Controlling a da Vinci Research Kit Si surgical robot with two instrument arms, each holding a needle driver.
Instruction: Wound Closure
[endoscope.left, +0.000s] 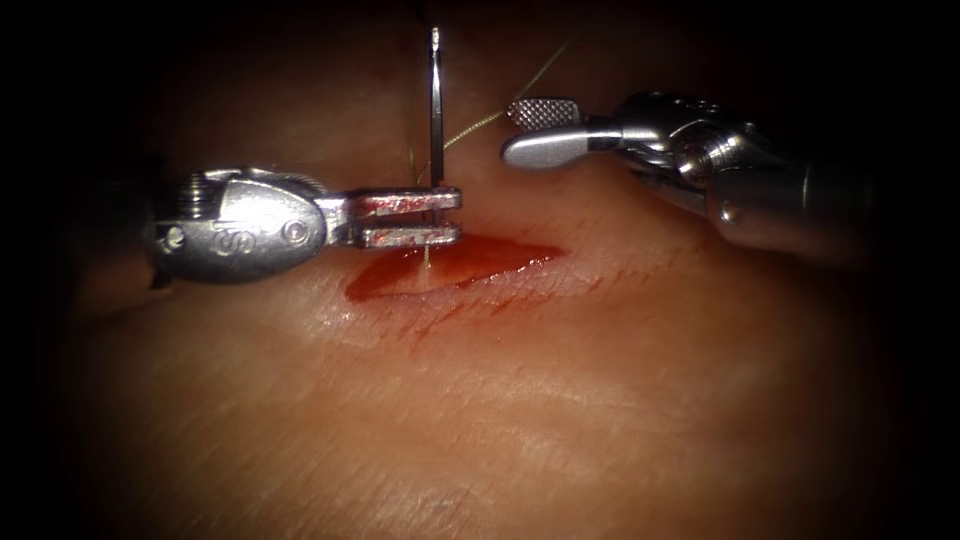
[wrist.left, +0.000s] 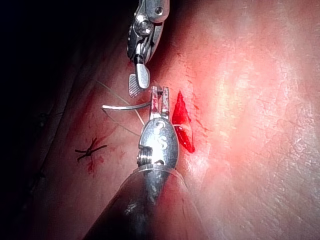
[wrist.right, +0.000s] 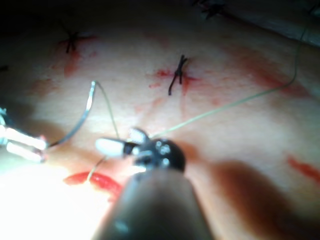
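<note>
Both pincers differ: left pincer (endoscope.left: 440, 215) clamps the needle (endoscope.left: 436, 110) near its tip over the cut (endoscope.left: 460, 265); right pincer (endoscope.left: 540, 130) gapes empty. A loose grip could let the needle twist, and its thread (endoscope.left: 480, 125) may snag.

The left tool (endoscope.left: 412, 217) at the left of the endoscope frame has a rounded silver housing stamped with a letter S, a small round screw head beside it and a coiled, ribbed part at its rear. From it run two flat, narrow bars — smeared red. In the left wrist view its shaft (wrist.left: 145, 205) is dark and glossy, with a clear band where it meets the metal. The right tool (endoscope.left: 540, 130), upper right of the endoscope frame, is polished steel: one blade cross-hatched, the other smooth and spoon-shaped — behind them a knuckled joint and a grey cylinder.
</note>
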